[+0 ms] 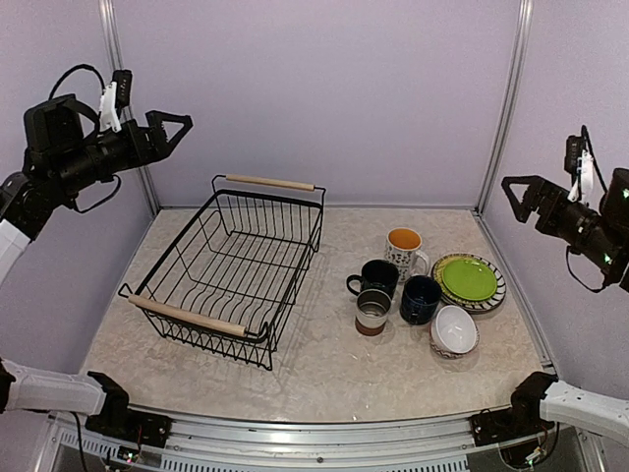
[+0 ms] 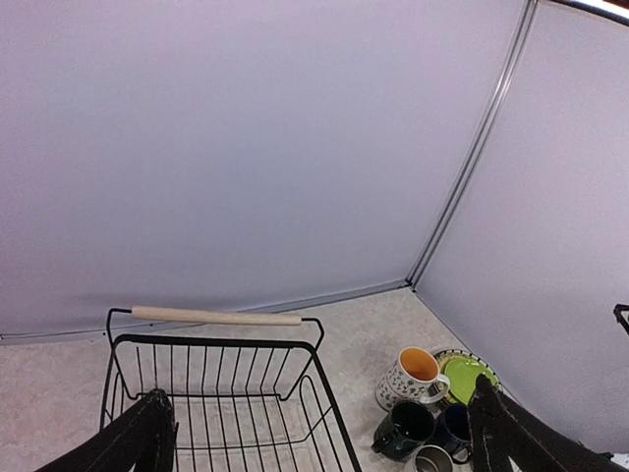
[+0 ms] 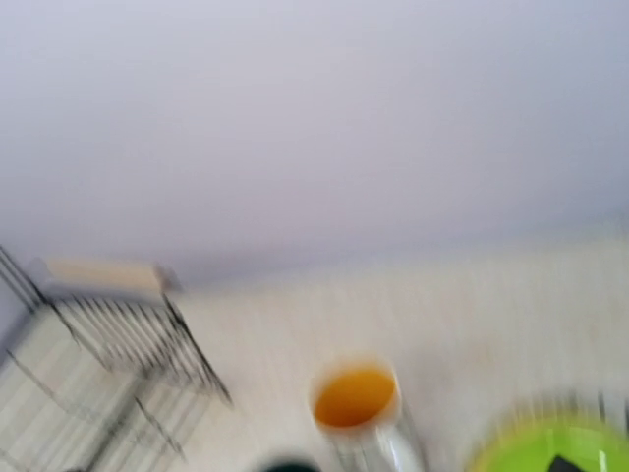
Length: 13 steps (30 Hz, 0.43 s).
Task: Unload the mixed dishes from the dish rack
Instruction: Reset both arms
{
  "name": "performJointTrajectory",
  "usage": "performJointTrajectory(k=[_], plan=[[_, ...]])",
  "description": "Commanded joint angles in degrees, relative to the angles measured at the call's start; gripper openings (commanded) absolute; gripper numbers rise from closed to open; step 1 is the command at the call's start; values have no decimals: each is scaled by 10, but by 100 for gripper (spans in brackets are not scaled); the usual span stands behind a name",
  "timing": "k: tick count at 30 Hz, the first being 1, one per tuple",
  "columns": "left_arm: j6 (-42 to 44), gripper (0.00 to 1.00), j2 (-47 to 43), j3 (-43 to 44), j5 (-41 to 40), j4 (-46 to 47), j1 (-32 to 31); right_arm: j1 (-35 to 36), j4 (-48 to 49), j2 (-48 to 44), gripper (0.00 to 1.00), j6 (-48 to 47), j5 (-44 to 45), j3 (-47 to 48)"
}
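I see the dish rack (image 1: 267,195) on the tabletop's left half, with the dishes (image 1: 420,299) grouped outside it near the right edge. My left gripper (image 1: 180,125) hangs wide open, holding nothing. The right gripper is wide open too.

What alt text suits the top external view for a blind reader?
The black wire dish rack sits empty, left of centre; to its right cluster a patterned white mug, two dark mugs, a small cup, a white bowl and a lime green plate. Both grippers hover high, holding nothing.
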Motion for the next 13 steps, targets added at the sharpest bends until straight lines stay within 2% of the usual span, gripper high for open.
performJointTrajectory(k=[1, 6, 10, 13], plan=[[-3, 99, -48, 14, -65, -20, 5, -4, 107, -22, 100, -97, -8, 35], [25, 99, -93, 12, -95, 2, 5, -5, 123, -29, 100, -117, 6, 70], [40, 99, -113, 10, -110, 5, 4, -5, 158, -52, 100, -119, 0, 58], [42, 99, -122, 10, -116, -1, 5, -5, 139, -39, 100, -124, -4, 73]])
